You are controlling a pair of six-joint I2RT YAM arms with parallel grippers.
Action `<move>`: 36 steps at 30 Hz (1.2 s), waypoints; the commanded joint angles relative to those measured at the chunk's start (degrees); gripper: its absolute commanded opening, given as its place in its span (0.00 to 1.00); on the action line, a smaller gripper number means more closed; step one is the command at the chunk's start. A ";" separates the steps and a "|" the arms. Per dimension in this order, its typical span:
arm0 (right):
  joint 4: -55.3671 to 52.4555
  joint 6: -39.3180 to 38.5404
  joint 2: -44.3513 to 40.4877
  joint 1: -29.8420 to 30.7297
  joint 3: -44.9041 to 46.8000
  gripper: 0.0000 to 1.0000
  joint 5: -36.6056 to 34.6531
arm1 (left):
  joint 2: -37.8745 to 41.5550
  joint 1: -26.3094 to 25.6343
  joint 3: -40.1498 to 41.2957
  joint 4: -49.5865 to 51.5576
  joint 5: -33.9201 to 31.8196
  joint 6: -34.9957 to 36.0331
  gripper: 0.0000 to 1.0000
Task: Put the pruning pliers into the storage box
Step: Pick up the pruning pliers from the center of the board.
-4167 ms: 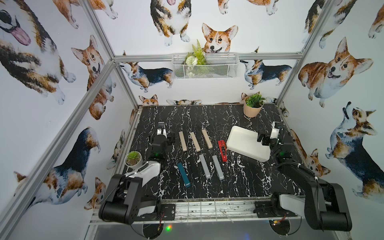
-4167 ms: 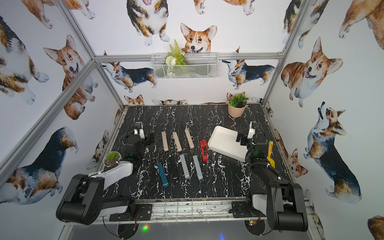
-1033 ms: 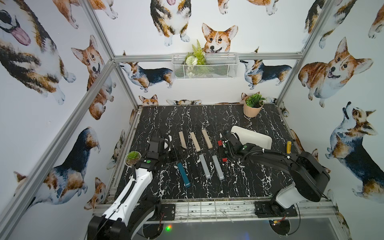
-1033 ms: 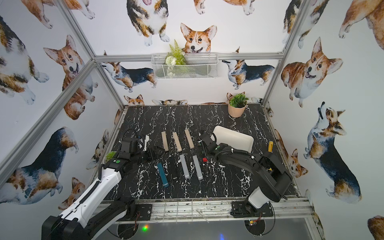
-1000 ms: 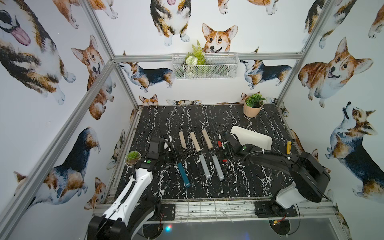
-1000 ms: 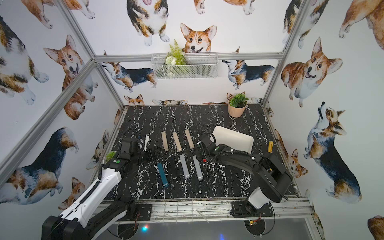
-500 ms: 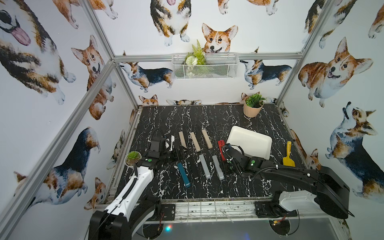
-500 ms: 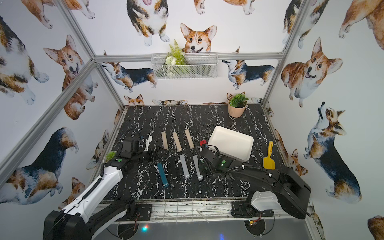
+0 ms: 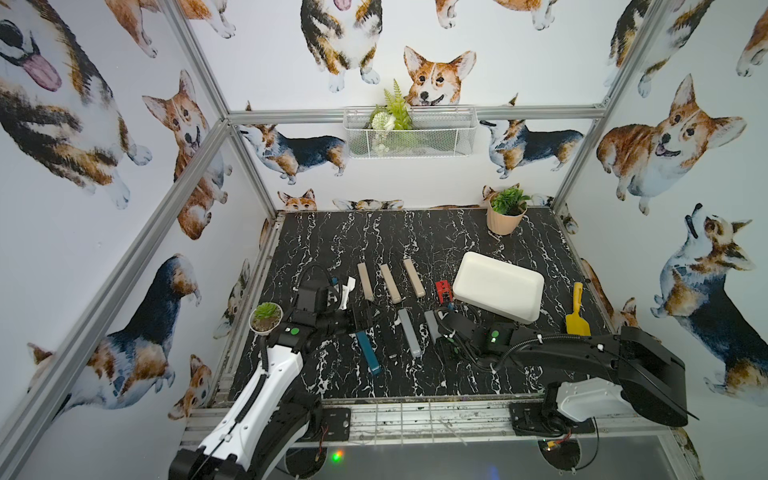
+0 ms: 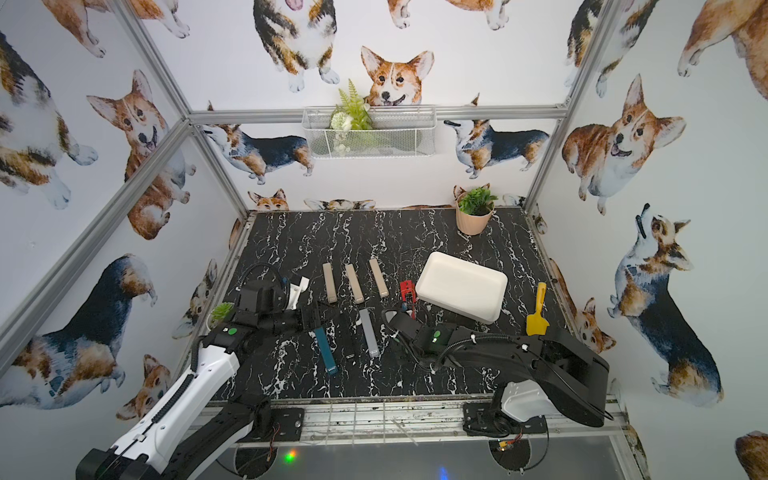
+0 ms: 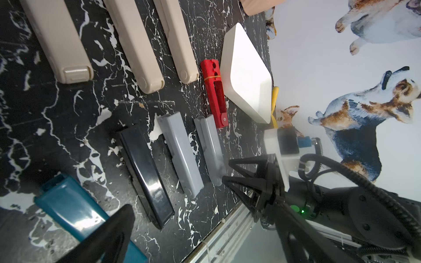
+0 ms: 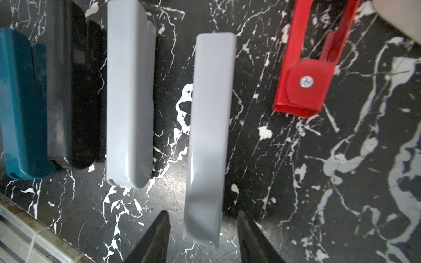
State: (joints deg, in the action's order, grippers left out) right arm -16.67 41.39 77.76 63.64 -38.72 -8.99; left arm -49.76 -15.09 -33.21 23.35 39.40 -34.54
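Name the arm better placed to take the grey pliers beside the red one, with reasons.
Right. The right end effector hangs open astride that grey pliers, and the storage box sits on that arm's side. The left end effector is over by the teal pliers, farther off.

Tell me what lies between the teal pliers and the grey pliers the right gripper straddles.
The black pliers and the second grey pliers, side by side; the right wrist view shows both.
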 commanded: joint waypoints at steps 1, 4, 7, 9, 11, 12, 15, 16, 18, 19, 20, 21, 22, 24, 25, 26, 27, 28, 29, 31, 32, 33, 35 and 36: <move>1.11 1.71 0.22 0.13 0.40 0.52 -1.45 | 1.30 -1.09 0.90 1.50 2.20 -3.52 1.00; 0.76 1.20 0.95 0.20 0.14 0.52 -2.15 | 1.89 -2.61 0.88 3.06 2.33 -4.26 1.00; 1.21 0.89 1.68 0.15 0.05 0.53 -2.61 | 2.12 -4.22 0.91 3.95 2.23 -4.89 1.00; 1.54 1.22 2.35 0.17 -0.04 0.53 -2.69 | 1.90 -5.21 0.96 5.04 1.25 -4.85 1.00; 2.12 1.27 2.92 0.12 0.04 0.53 -2.33 | 1.70 -6.01 0.96 5.68 0.38 -4.51 1.00; 2.34 1.17 3.14 0.17 0.05 0.53 -2.11 | 1.69 -6.25 0.94 5.82 -0.06 -4.39 1.00; 2.79 0.64 4.05 0.09 -0.22 0.53 -1.79 | 2.07 -6.78 1.54 4.79 -0.99 -4.98 1.00; 2.78 0.48 4.20 0.10 -0.40 0.53 -1.86 | 2.19 -6.79 1.70 4.47 -1.23 -5.25 1.00; 2.81 0.27 4.73 0.15 -0.69 0.53 -1.86 | 2.26 -6.88 1.96 4.21 -1.88 -5.44 1.00; 2.70 0.19 5.05 0.10 -0.90 0.53 -1.90 | 2.23 -6.93 2.12 4.16 -2.10 -5.38 1.00; 2.59 0.10 5.29 0.24 -1.05 0.53 -1.76 | 2.21 -6.98 2.10 4.16 -2.24 -5.36 1.00; 2.58 -0.05 5.67 0.17 -1.17 0.53 -1.68 | 2.04 -7.00 2.10 3.98 -2.22 -5.36 1.00; 2.53 -0.17 5.98 0.19 -1.36 0.53 -1.64 | 1.94 -7.00 2.10 3.73 -2.25 -5.49 1.00; 2.54 -0.42 6.47 0.20 -1.62 0.53 -1.54 | 1.76 -6.99 2.10 3.30 -2.48 -5.69 1.00; 2.60 -0.59 6.73 0.19 -1.77 0.53 -1.51 | 1.77 -7.02 2.15 3.05 -2.56 -5.79 1.00; 2.60 -0.86 7.08 0.21 -2.03 0.53 -1.49 | 1.73 -6.97 2.19 2.80 -2.76 -5.87 1.00; 2.45 -1.07 7.46 0.17 -2.27 0.52 -1.53 | 1.63 -6.99 2.18 2.67 -2.80 -5.97 1.00; 2.01 -1.30 7.94 0.21 -2.71 0.52 -1.43 | 1.60 -6.99 2.27 2.41 -2.84 -6.06 1.00; 1.71 -1.54 8.40 0.17 -3.06 0.50 -1.25 | 1.49 -7.05 2.34 2.29 -2.84 -6.14 1.00; 1.64 -1.72 8.81 0.15 -3.38 0.47 -1.02 | 1.46 -6.98 2.30 2.07 -3.01 -6.21 1.00; 1.72 -1.75 8.93 0.18 -3.38 0.46 -0.87 | 1.48 -7.03 2.35 2.12 -3.11 -6.24 1.00; 1.72 -1.67 8.90 0.15 -3.38 0.46 -0.85 | 1.50 -6.97 2.36 2.09 -3.20 -6.18 1.00; 1.72 -1.66 9.04 0.14 -3.29 0.44 -0.71 | 1.57 -7.01 2.44 1.94 -3.25 -6.24 1.00; 1.72 -1.67 9.08 0.21 -3.21 0.43 -0.63 | 1.66 -7.01 2.40 1.94 -3.32 -6.32 1.00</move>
State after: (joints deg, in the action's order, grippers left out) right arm -15.16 39.83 86.65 63.75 -41.67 -9.91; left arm -48.25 -22.09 -31.03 26.46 36.47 -40.38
